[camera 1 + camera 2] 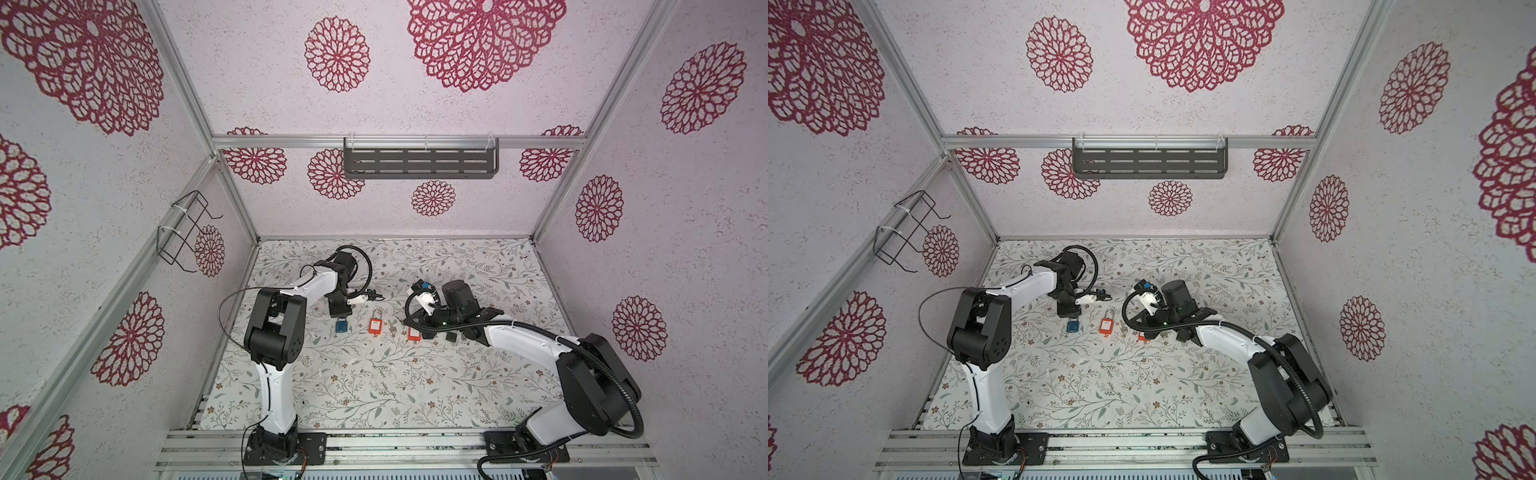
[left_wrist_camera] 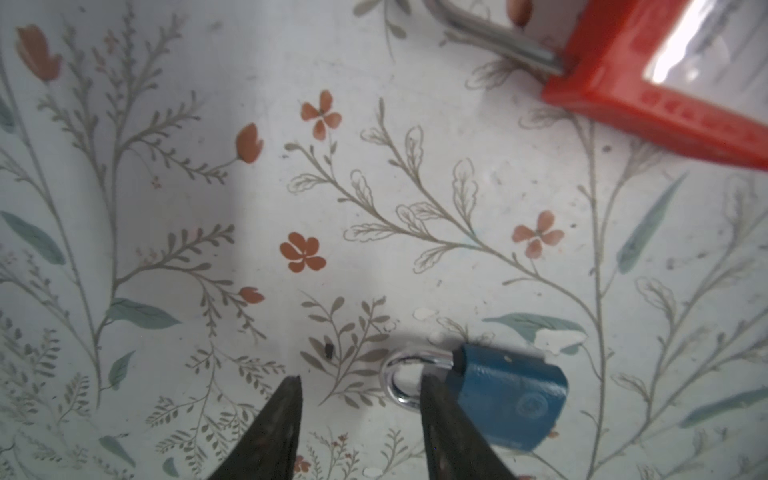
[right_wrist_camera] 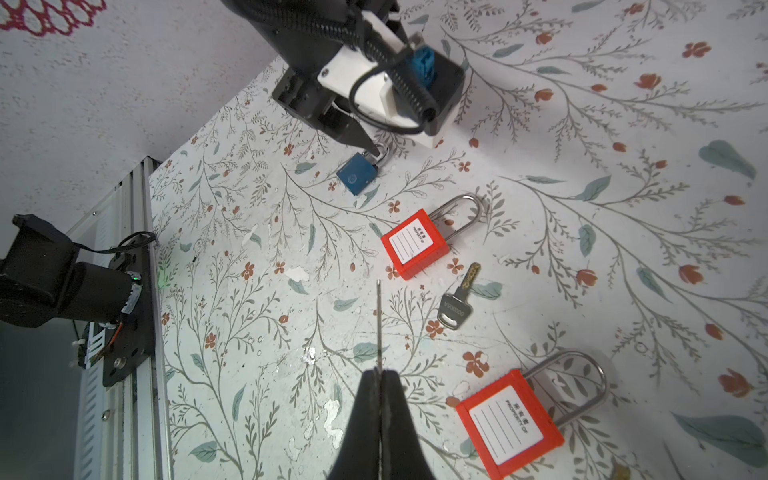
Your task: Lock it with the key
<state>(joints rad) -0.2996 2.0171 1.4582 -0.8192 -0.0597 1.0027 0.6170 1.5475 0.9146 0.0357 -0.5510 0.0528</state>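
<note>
The left pincer (image 2: pixel 361 379) is spread over the blue padlock (image 2: pixel 513 399) lying flat on the table (image 2: pixel 257 62), one finger (image 2: pixel 451 432) at its shackle, likely to steady it; the right pincer (image 3: pixel 380 374) pinches a thin key (image 3: pixel 379 324), blade pointing outward, ready for insertion; a loose key (image 3: pixel 456 305) lies nearby.

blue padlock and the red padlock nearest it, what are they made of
Blue padlock: looks like painted metal, slightly dimpled glossy coat, shiny chromed shackle. Red padlock: probably moulded plastic body, matte with raised lettering, white label, bare steel-looking shackle.
</note>
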